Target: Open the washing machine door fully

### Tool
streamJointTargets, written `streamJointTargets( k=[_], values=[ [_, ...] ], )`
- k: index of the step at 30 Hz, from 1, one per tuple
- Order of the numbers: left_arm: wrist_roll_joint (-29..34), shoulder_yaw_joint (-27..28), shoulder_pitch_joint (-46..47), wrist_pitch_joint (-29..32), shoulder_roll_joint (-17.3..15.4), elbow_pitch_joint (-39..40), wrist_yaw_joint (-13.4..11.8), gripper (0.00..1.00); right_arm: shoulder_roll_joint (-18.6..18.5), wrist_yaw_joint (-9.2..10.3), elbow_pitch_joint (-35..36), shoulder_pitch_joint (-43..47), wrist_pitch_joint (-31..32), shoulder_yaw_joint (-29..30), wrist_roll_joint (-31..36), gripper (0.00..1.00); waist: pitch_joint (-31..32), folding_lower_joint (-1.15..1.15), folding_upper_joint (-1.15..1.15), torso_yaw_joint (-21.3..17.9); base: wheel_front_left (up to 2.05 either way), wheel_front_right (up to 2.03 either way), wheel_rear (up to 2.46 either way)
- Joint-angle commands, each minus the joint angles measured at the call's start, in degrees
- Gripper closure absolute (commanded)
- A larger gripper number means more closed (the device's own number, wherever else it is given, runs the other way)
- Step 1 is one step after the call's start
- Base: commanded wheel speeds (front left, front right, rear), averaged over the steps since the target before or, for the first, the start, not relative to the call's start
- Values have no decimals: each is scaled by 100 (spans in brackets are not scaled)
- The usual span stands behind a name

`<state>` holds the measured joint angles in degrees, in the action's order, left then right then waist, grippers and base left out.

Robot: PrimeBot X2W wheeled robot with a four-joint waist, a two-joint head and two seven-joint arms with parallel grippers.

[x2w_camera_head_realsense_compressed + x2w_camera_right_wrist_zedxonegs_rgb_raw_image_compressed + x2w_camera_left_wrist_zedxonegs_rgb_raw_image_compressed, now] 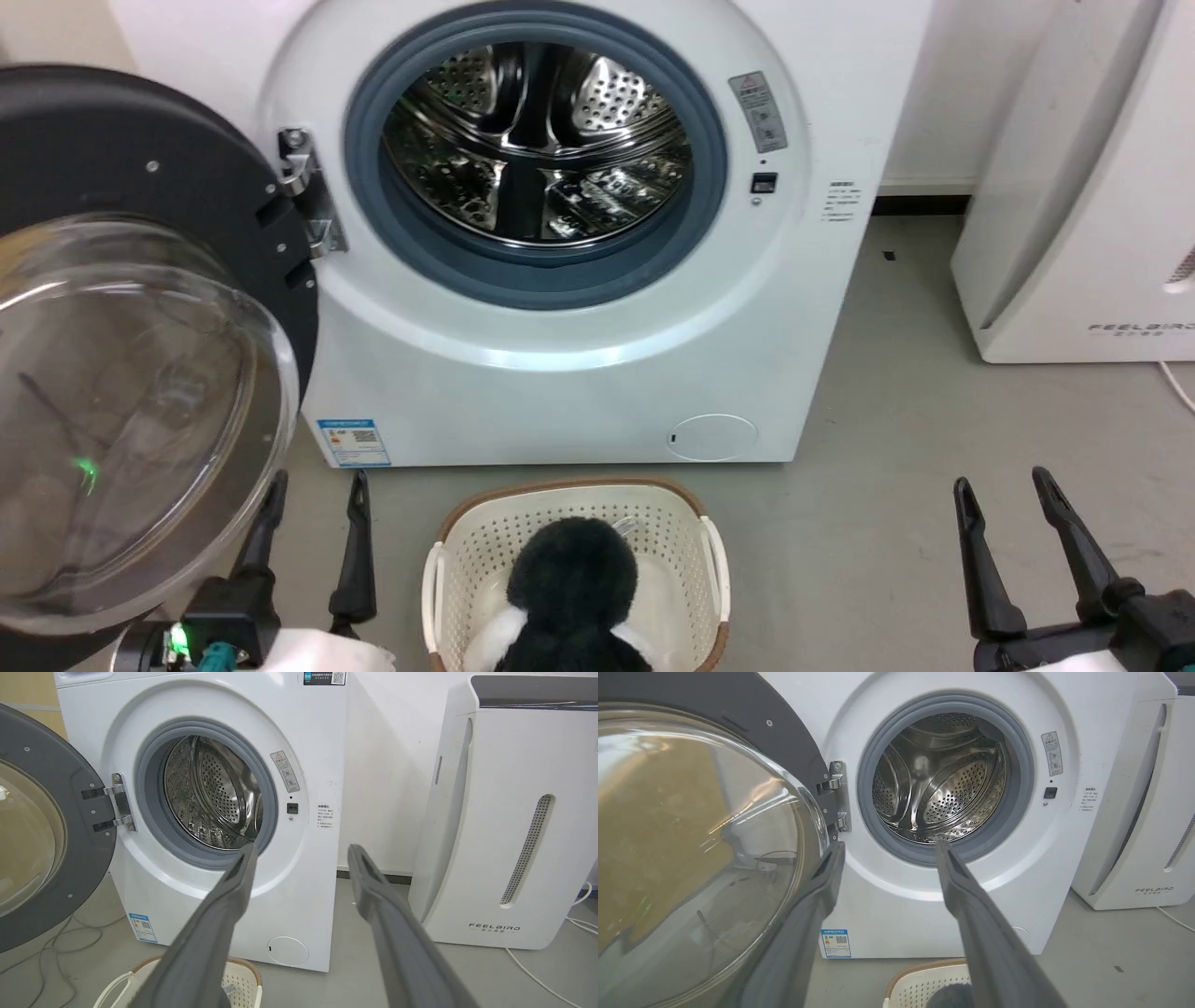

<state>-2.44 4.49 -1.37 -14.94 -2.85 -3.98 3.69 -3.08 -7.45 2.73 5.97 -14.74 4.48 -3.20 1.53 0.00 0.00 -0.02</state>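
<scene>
Standing spread, left gripper (318,485): two long dark fingers wide apart at the lower left of the head view, with nothing between them
Finger and glass: its left finger (824,891) lies just beside the lower right edge of the clear bulging glass bowl (121,373); whether they touch cannot be told
Right gripper (1002,485): jaws just as wide apart at the lower right, empty, over the grey floor (887,420) and well apart from the washer
Washing machine door (112,140): very large round glossy black disc carrying the bowl at its centre, swung out to the left of the opening on a shiny metal hinge (303,187), inner face turned toward the head camera
Washing machine (560,392): big white boxy front-loader; its perforated steel drum (541,140) is uncovered inside a grey rubber ring (532,280); a blue label (353,441) sits low on the left of its front, a small round flap (711,437) low on the right
Basket (485,541): cream perforated plastic, brown-rimmed, on the floor just in front of the washer and between the two grippers
Plush toy (574,579): black and white, lying in the basket
White appliance (1074,233): tall unit marked FEELBIRD, standing near the washer's right side
</scene>
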Motion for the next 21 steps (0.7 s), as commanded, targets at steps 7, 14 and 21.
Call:
streamJointTargets(
  k=[7,14,21],
  values=[
    [21,-76,-126,6,4,-141,-66,100,-1,1,-13,61,6,-4,-74,100,10,0,0,-160,0,0,0],
    [34,-97,-111,90,4,-111,-83,100,0,1,-27,24,89,-29,-52,100,1,0,0,-151,0,0,0],
    [47,-118,-97,173,4,-81,-100,100,1,1,-42,-13,171,-54,-29,100,-9,0,0,-142,0,0,0]
  ],
)
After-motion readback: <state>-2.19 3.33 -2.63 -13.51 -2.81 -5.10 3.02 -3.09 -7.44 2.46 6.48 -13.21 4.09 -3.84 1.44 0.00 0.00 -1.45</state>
